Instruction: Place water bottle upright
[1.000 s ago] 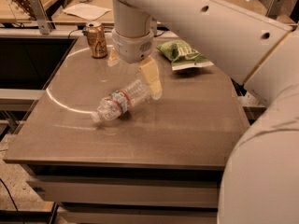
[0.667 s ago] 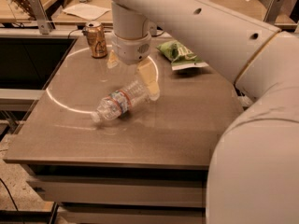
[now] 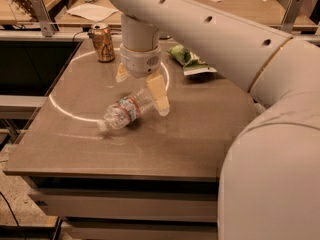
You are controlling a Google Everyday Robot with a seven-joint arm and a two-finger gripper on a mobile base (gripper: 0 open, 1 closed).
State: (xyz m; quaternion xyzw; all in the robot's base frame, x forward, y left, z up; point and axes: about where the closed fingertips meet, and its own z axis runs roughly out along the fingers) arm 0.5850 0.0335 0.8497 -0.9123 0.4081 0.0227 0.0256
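water bottle (image 3: 126,112) down on its side, gripper (image 3: 141,86) spread over its wide end

flat on the brown table (image 3: 150,154), a little left of the middle, not yet upright. clear, ribbed, with a red-white-blue label band round the waist. narrow end aimed at the near left edge, wide end aimed at the far right, into the gap of the gripper.

gripper low over the tabletop, hanging from the thick white arm (image 3: 210,34) coming in from the right and filling the near right corner of the view. two tan fingers (image 3: 158,98) set wide apart, with a gap wider than the bottle. one finger on the far left of the wide end, the other on its near right. nearer finger just beside the bottle or touching it; cannot tell which. farther finger apart from it.

gold-brown soda can (image 3: 103,43) upright near the far left corner, well apart from the bottle. crumpled green snack bag (image 3: 190,60) near the far edge, to the right of the gripper, partly behind the arm. bright ring of reflected light (image 3: 65,111) curving across the left half of the tabletop, passing just beside the bottle's narrow end. second wooden desk (image 3: 240,6) beyond the table, with white sheets of paper (image 3: 92,11) on it.
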